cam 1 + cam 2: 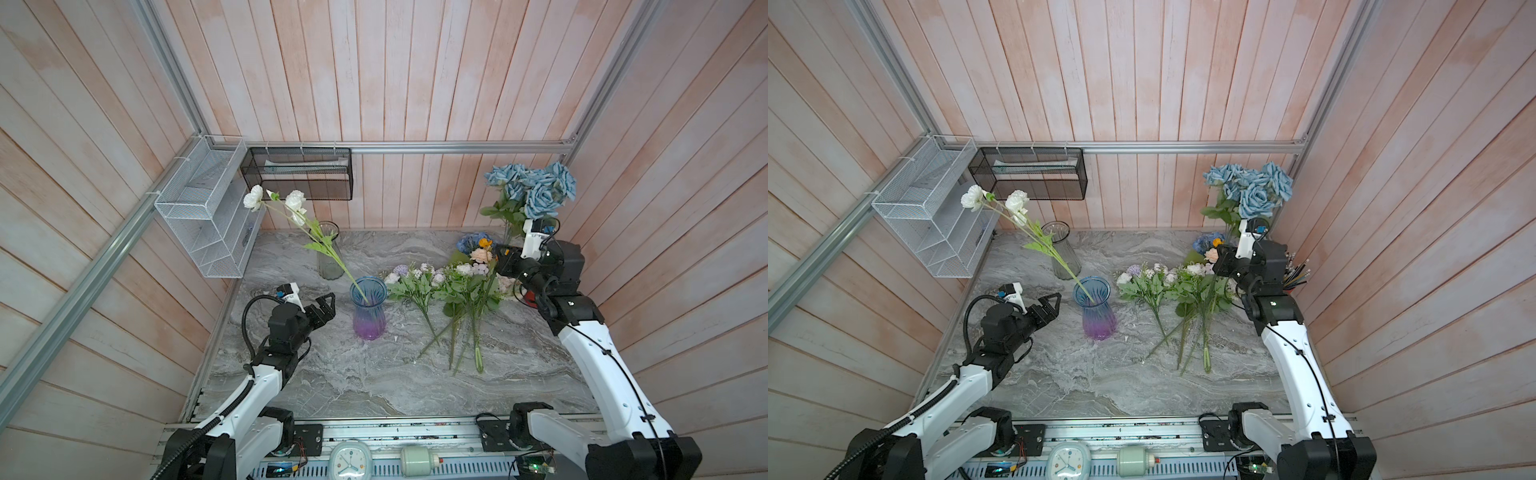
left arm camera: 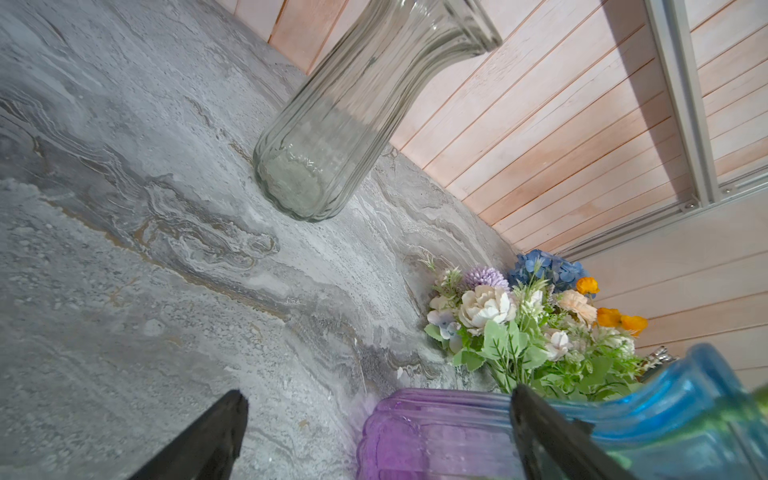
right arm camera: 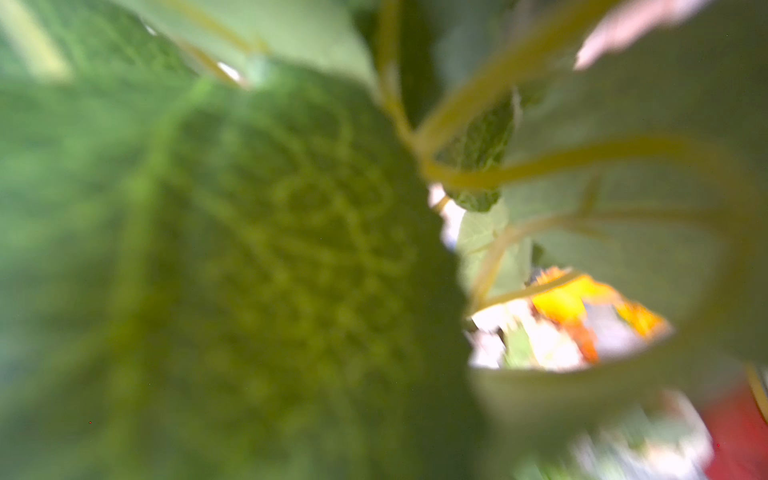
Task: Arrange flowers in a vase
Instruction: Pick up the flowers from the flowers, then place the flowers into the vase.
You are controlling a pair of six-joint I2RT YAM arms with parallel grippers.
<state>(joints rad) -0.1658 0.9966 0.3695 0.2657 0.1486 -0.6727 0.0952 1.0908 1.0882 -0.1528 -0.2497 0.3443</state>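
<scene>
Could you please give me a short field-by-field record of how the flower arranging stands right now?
Blue-purple vase: upright on the table, one white-flower stem leaning in it
Clear vase: upright behind it, empty
Left gripper: open, beside the blue-purple vase, holding nothing
Right gripper: shut on the blue rose bunch, raised above the table
Remaining flowers: mixed bunches lying flat on the table

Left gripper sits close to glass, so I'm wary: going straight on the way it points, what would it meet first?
Probably the blue-purple vase, just ahead of the open left gripper in a top view; whether squarely or grazing, depth leaves unclear.
</scene>
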